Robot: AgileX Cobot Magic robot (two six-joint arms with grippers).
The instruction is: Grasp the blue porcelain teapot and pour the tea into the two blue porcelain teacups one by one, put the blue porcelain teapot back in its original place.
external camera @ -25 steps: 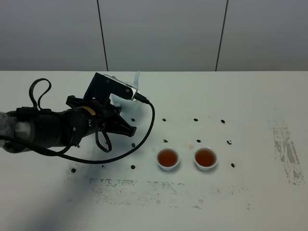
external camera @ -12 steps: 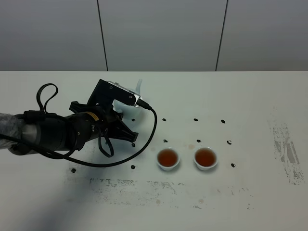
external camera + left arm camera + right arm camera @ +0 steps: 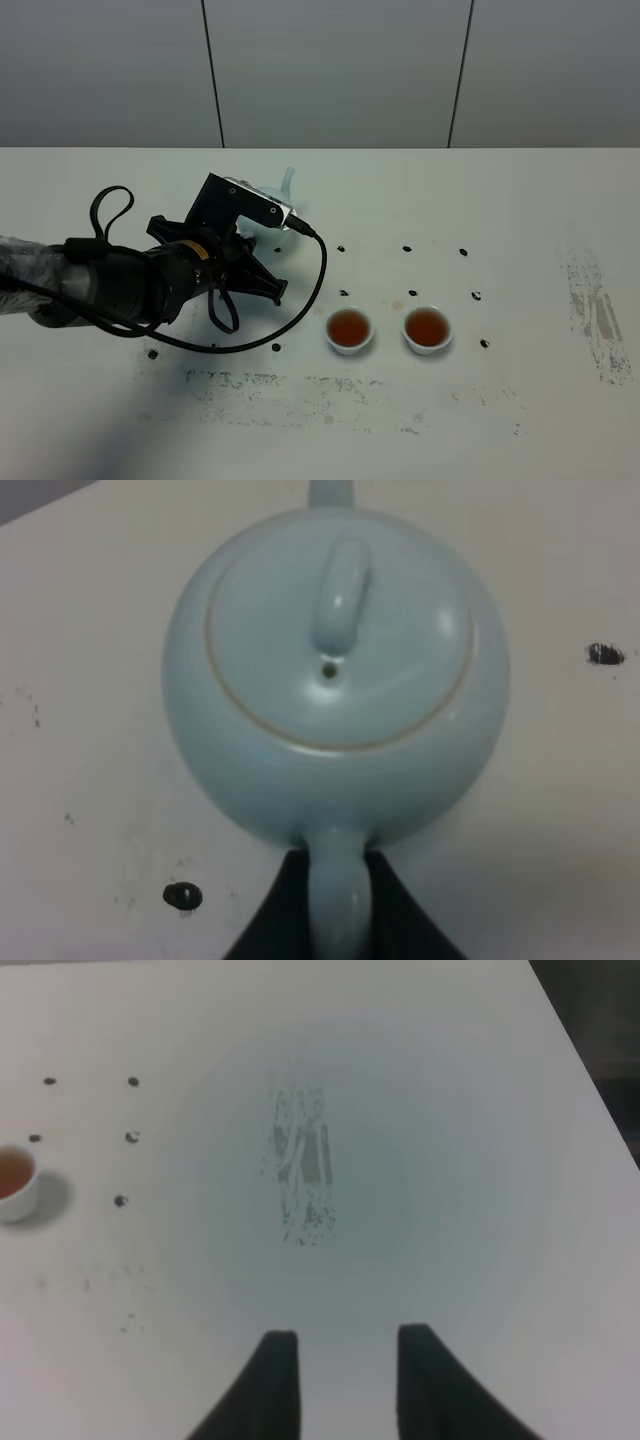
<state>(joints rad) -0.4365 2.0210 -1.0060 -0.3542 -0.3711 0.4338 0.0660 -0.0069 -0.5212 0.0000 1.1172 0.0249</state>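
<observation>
Blue porcelain teapot [image 3: 337, 670] being lowered upright, back left just above the white table [image 3: 520, 210], handle pinched by the left gripper [image 3: 338, 900]. Two teacups [image 3: 350, 329] [image 3: 427, 329] holding tea, side by side, well right of it. Right gripper [image 3: 340, 1380] hovering, jaws apart, empty.
</observation>
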